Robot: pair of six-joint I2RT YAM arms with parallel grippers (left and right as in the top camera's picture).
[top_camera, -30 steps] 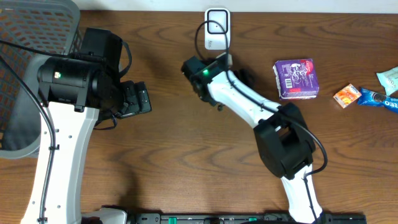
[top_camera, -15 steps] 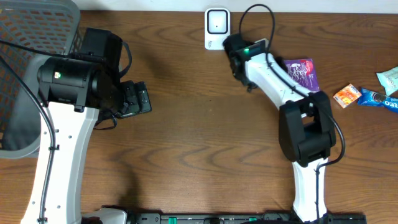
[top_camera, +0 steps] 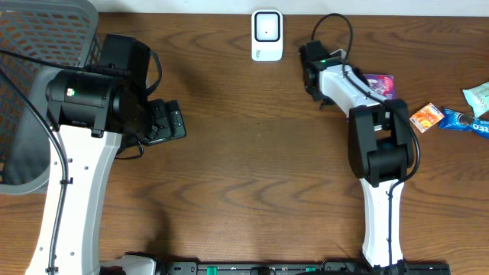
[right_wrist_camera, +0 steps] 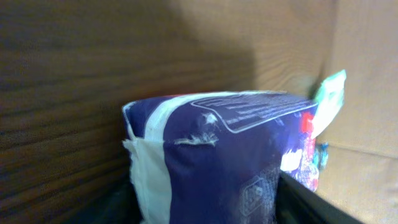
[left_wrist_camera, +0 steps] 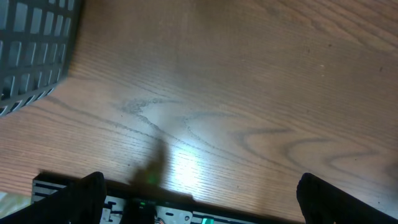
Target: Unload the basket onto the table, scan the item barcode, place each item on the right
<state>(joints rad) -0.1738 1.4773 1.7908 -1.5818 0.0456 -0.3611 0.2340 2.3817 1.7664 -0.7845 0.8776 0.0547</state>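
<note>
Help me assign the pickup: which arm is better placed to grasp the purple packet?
Right. The right fingers flank the purple packet in their wrist view; the left fingers sit far off beside the basket.

1. A brown wooden table with dark, wavy grain fills nearly every view.
2. A pale strip runs beyond the table's far edge.
3. A grey mesh basket shows at the far left corner.
4. A soft white glare lies on the wood in the left wrist view.
</note>
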